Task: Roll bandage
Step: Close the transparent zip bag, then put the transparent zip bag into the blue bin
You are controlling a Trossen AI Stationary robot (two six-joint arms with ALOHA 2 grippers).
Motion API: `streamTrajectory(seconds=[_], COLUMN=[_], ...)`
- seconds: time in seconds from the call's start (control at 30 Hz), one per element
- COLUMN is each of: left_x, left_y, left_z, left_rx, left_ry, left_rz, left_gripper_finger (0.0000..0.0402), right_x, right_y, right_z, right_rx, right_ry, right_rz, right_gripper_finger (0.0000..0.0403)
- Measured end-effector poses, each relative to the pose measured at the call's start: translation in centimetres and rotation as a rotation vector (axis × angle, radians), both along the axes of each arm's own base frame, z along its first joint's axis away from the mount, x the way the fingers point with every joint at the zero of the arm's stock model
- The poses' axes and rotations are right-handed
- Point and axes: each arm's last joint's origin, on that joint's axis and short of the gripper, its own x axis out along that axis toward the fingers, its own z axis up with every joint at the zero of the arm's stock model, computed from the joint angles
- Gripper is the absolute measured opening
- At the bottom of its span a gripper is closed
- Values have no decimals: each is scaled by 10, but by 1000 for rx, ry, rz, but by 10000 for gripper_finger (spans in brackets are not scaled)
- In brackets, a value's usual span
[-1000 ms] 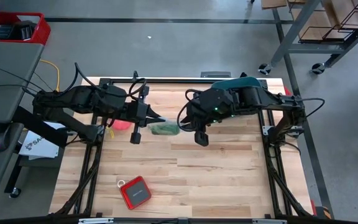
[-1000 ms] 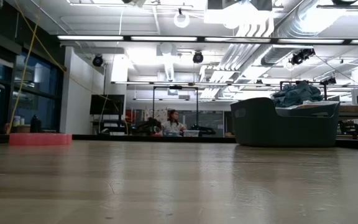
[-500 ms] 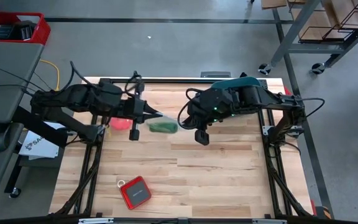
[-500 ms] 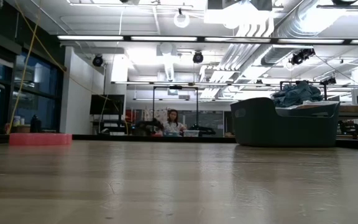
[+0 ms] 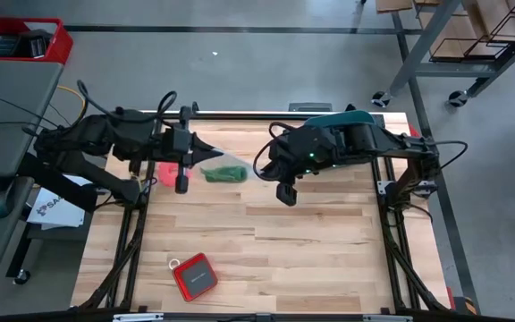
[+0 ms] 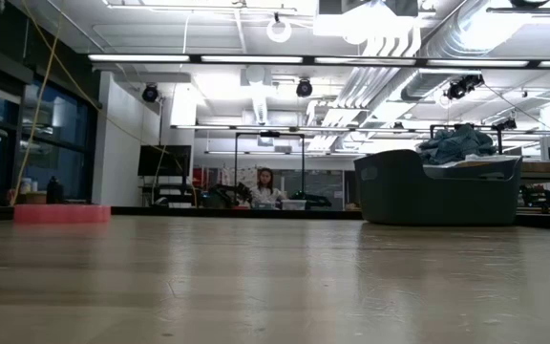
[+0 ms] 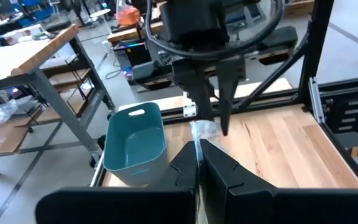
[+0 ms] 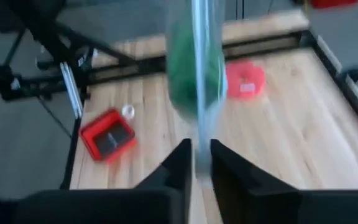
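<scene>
Bandage [image 5: 224,173] hangs in a clear bag [image 7: 202,130] above the surface [image 5: 311,241] — left end effector [image 7: 199,157] and right end effector [image 8: 198,163] each clamped on it

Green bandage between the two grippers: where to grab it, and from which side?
Probably across its short width at mid-bundle, from above. The bandage lies lengthwise between the arms inside clear wrap. The left gripper and right gripper pinch the wrap's ends, so both ends look blocked; the top seems free.

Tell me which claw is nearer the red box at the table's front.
Left. The left claw is above and slightly right of the red box in the high view; the right claw sits farther right.
</scene>
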Motion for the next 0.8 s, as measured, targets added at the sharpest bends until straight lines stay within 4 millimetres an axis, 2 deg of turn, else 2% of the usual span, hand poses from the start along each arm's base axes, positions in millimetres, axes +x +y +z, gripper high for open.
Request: streamTrajectory(seconds=[0.1,0.3,0.43,0.57,0.67,0.73,0.8], left_x=[3,7,13,19,24,28,30], left_y=[0,-1,-2,-3,-4,-5,-5], left_z=[-1,3,3,0,-1,-3,-4], left_rx=[1,6,6,7,4,-1,-7], left_ry=[5,-41,-63,-52,-52,-46,-44], left_rz=[0,-6,-10,-12,-11,-10,-8], left_gripper_finger=[0,0,0,0,0,0,0], right_x=[0,3,5,7,8,7,7], right_y=[-1,-1,-1,-2,-3,-3,-3], right_z=[8,7,5,6,7,7,7], right_rx=[-27,-55,-99,-122,-126,-132,-139], right_ry=[-67,-79,-78,-95,-102,-101,-99], right_rz=[-3,0,16,-22,-36,-46,-54], right_gripper_finger=[84,182,206,201,173,124,49])
